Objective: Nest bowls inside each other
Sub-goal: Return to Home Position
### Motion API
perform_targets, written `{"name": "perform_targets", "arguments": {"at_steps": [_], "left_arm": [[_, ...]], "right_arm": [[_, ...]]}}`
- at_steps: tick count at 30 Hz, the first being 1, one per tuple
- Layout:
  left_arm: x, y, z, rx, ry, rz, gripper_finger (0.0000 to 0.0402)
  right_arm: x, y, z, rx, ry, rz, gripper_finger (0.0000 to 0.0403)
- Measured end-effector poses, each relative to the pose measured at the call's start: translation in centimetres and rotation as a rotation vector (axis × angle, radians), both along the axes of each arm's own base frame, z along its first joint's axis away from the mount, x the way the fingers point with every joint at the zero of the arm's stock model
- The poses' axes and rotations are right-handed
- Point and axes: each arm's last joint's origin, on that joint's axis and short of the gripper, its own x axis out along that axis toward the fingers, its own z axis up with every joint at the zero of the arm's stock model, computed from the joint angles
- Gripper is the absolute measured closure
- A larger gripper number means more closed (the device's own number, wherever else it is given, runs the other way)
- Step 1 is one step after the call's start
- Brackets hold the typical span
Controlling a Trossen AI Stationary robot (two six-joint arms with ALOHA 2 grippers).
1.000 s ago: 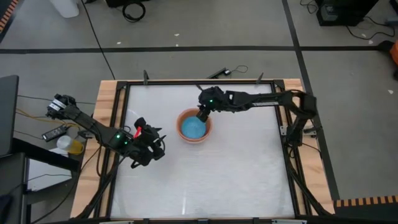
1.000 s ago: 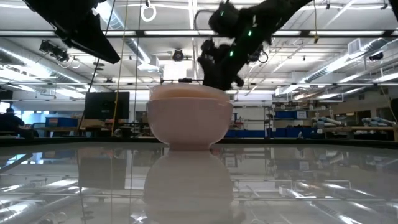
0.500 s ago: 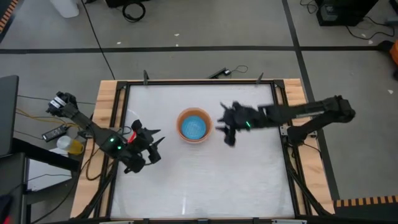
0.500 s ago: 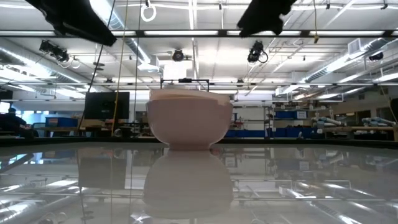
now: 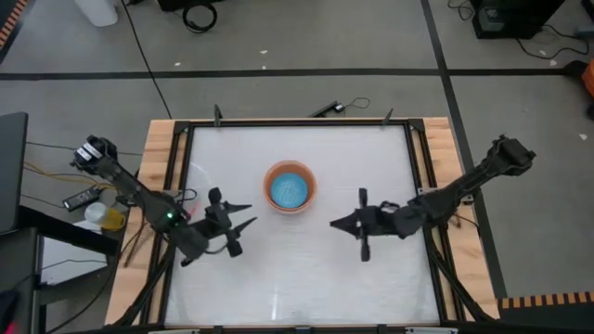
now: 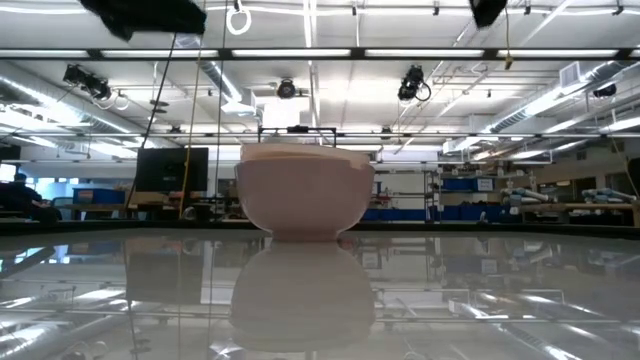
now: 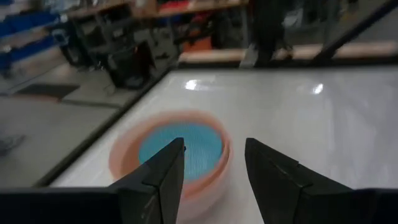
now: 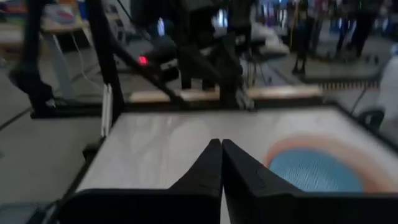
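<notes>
The peach-orange bowl (image 5: 290, 188) stands on its base near the middle of the white table. The bright blue bowl (image 5: 290, 191) sits nested inside it. The low view shows the peach-orange bowl (image 6: 305, 190) side-on, the left wrist view (image 7: 171, 155) shows it close ahead, and the right wrist view (image 8: 317, 167) off to one side. My left gripper (image 5: 249, 215) hovers open at the bowls' near left, pointing roughly level toward them, its fingers (image 7: 163, 174) apart and touching nothing. My right gripper (image 5: 334, 224) hovers shut and holding nothing at the bowls' near right.
Bare white tabletop (image 5: 297, 269) lies all around the bowls. A black rail and wooden frame (image 5: 160, 167) border the table. Small items lie off the table's left edge (image 5: 102, 215). The low view sees a workshop room behind the table.
My right gripper has left the bowls' far right rim, swung toward the table's near right, and shut on nothing. My left gripper has turned more level and shifted slightly toward the near edge, staying open. The bowls have not moved.
</notes>
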Motion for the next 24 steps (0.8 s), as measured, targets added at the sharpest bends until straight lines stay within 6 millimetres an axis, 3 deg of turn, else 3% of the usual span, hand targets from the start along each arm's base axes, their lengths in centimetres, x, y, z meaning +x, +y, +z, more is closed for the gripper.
{"name": "perform_targets", "arguments": {"at_steps": [5, 8, 11, 17, 20, 24], "left_arm": [[-2.0, 1.4, 3.4, -0.007, -0.092, -0.082, 0.0233], [-3.5, 2.7, 3.5, 0.005, -0.116, -0.103, 0.0252], [-4.7, 3.7, 1.2, -0.027, -0.176, -0.096, 0.0280], [-6.3, 5.3, -2.8, -0.096, -0.307, -0.183, 0.0334], [-6.9, 6.2, -3.0, -0.045, -0.327, -0.167, 0.0358], [-7.7, 7.6, -2.0, 0.013, -0.379, -0.185, 0.0392]], "right_arm": [[-2.8, -0.6, 2.7, -0.071, -0.069, 0.047, 0.0392], [-4.6, -1.5, 3.8, -0.073, -0.084, 0.044, 0.0396], [-6.0, -2.5, 2.8, -0.057, -0.099, 0.023, 0.0396], [-7.5, -4.6, -2.1, -0.009, -0.172, -0.042, 0.0399], [-7.8, -6.2, -3.1, 0.017, -0.245, -0.099, 0.0400], [-7.9, -7.8, -3.0, 0.038, -0.251, -0.009, 0.0400]]}}
